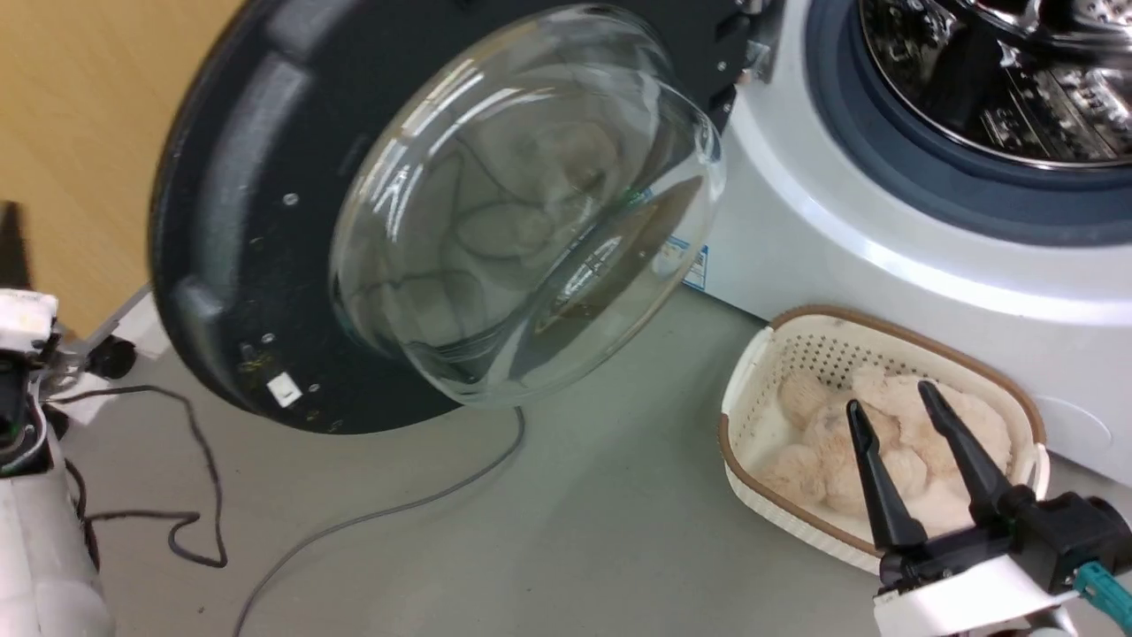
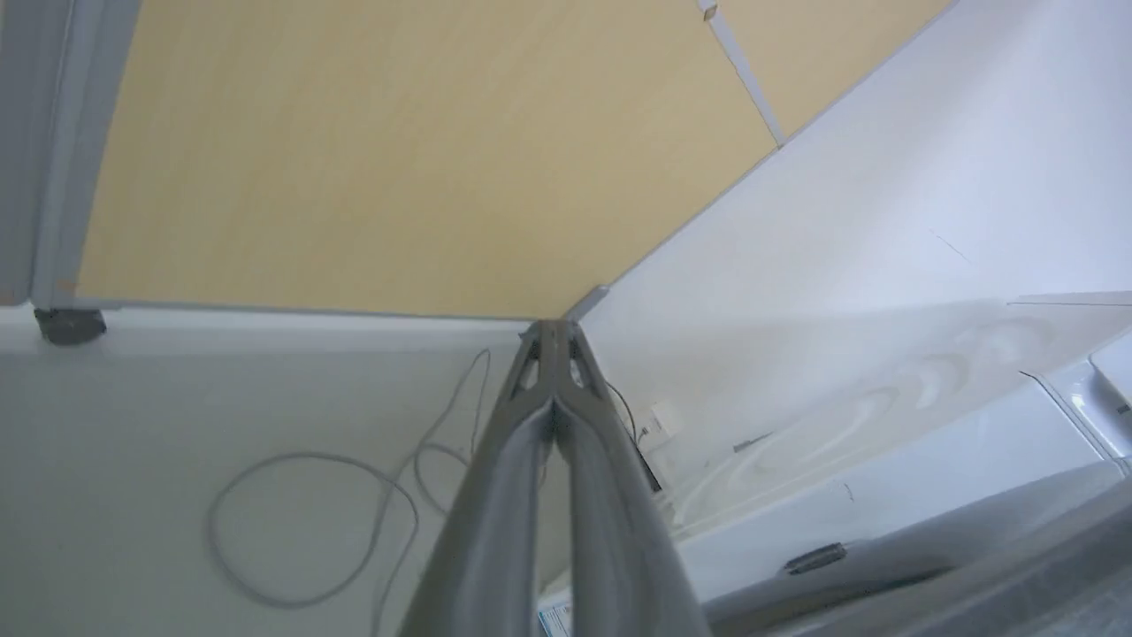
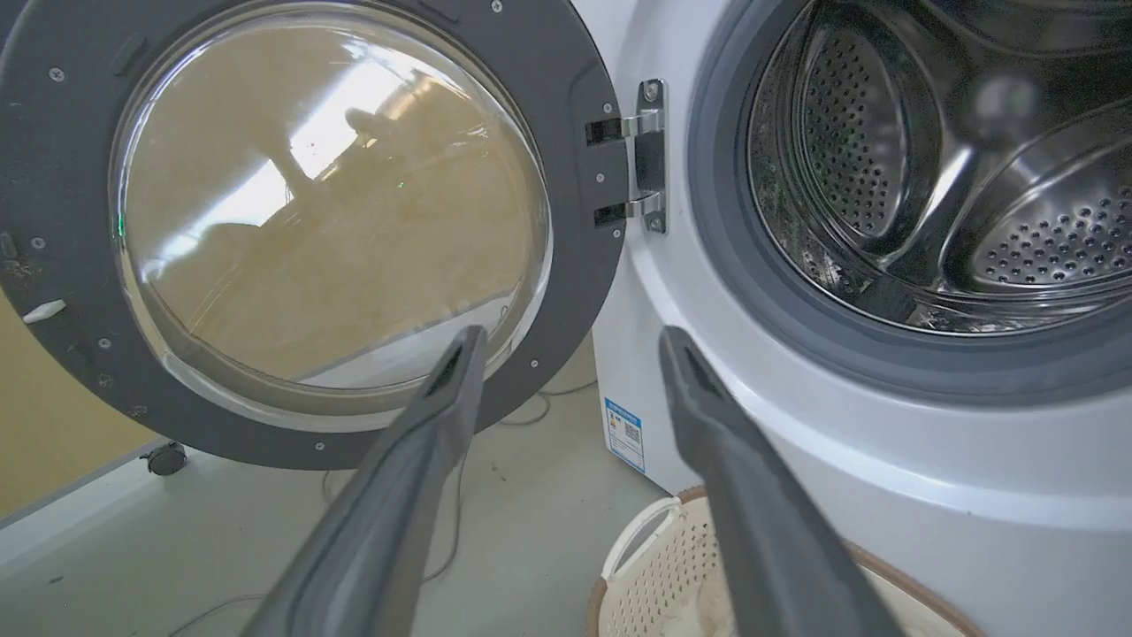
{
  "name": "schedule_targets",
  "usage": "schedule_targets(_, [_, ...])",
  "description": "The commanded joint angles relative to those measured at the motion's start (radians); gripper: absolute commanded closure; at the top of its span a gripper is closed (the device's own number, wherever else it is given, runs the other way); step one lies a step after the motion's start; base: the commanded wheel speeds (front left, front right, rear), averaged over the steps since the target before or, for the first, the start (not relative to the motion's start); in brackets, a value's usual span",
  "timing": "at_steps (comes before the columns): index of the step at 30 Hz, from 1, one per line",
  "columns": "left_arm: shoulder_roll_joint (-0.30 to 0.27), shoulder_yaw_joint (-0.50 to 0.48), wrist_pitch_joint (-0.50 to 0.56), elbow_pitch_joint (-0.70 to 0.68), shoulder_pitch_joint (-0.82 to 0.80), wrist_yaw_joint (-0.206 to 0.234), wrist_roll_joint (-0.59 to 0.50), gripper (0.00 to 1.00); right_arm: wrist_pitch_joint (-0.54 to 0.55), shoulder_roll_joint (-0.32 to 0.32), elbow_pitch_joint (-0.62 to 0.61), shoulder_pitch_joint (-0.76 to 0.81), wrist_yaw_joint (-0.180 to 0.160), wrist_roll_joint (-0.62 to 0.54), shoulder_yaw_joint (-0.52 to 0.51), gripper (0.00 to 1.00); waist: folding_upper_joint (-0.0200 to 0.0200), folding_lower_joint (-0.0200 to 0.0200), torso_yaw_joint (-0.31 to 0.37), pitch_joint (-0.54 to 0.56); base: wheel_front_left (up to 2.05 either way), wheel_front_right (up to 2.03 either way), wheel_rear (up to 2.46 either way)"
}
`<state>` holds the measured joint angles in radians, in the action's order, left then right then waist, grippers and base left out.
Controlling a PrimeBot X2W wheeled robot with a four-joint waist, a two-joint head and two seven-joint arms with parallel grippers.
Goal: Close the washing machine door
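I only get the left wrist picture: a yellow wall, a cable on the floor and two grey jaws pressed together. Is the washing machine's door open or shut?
Observer: Open. The washing machine door stands wide open on its hinge, well clear of the opening.
Operator: Anything inside?
Observer: No laundry in the part of the steel drum that shows.
Operator: What's the other arm doing?
Observer: The right gripper, jaws apart, is poised over a cream basket with pale fluffy things in it.
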<state>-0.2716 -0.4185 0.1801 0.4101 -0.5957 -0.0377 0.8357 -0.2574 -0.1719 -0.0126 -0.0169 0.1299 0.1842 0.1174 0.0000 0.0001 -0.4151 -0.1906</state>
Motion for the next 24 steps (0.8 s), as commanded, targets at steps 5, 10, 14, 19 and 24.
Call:
schedule_targets(5, [0.011,-0.015,0.241,0.09,-0.064,-0.018,0.177,1.0,-0.004,-0.008,-0.006,-0.028,0.001,-0.005,-0.001,0.0,0.0,-0.0001,0.016,-0.012,0.0,0.0,0.0])
schedule_targets(10, [0.012,-0.008,0.409,0.069,-0.05,-0.053,0.285,1.0,-0.004,-0.001,0.0,-0.03,0.001,-0.005,-0.003,0.0,0.0,-0.0001,0.02,0.002,0.0,0.0,0.0])
schedule_targets(14, [0.014,0.01,0.52,0.024,0.002,-0.068,0.339,1.0,-0.004,0.011,0.004,-0.023,0.001,-0.003,-0.009,0.0,0.0,-0.0001,0.02,0.025,0.0,0.0,0.0])
schedule_targets(19, [0.036,0.04,0.632,-0.079,0.091,-0.078,0.391,1.0,-0.004,0.031,0.009,-0.005,0.001,0.001,-0.019,0.0,0.0,-0.0001,0.023,0.065,0.0,0.0,0.0])
schedule_targets(24, [0.076,0.071,0.708,-0.206,0.173,-0.072,0.431,1.0,-0.004,0.049,0.009,0.015,0.001,0.003,-0.028,0.0,0.0,-0.0001,0.035,0.107,0.0,0.0,0.0])
